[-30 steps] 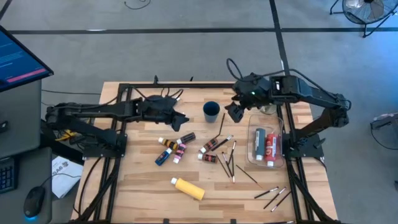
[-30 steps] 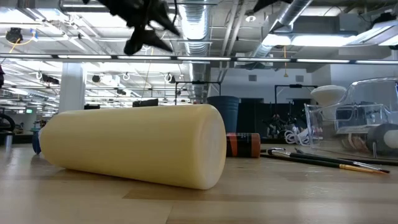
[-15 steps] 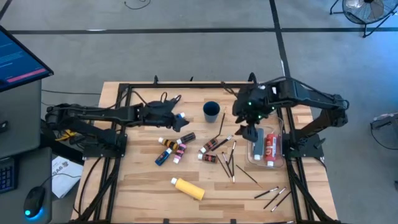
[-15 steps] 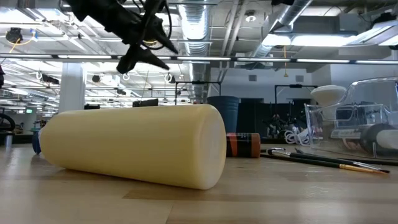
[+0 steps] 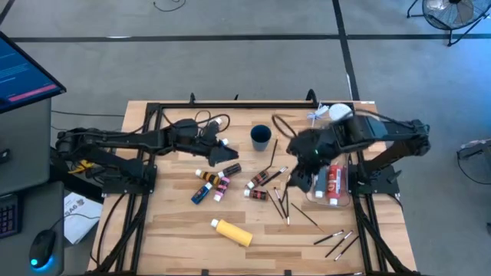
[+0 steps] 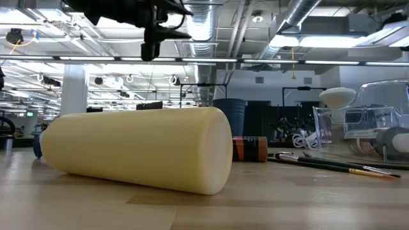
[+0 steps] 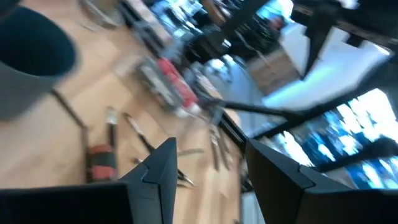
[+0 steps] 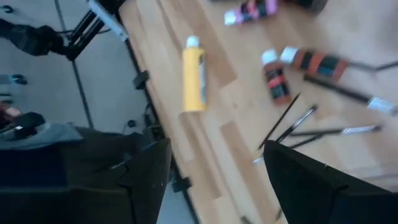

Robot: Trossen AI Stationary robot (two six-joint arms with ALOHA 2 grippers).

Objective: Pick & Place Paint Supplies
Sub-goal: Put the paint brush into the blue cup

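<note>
The table (image 5: 169, 230) was pretty cluttered. The yellow bottle (image 5: 232, 231) lay on its side near the front edge, well apart from everything else, and in the low view (image 6: 137, 148) it blocked most of the table behind it. A bunch of small paint tubes (image 5: 213, 182) sat in the middle, with a couple of brown ones (image 5: 261, 184) just right of them. Thin brushes (image 5: 281, 201) were scattered beside those, and a few more brushes (image 5: 335, 242) lay by the front right corner. A dark blue cup (image 5: 260, 137) stood near the back, one brush leaning off toward it.

The clear tray (image 5: 331, 182) on the right already had a red tube and a grey one in it. A jar with a white lid (image 5: 338, 113) stood behind it.

The right gripper (image 5: 301, 178) hung above the brushes next to the tray, jaws wide apart, holding nothing. The left gripper (image 5: 217, 150) hovered over the table just behind the tube cluster, jaws partly apart and empty too.
</note>
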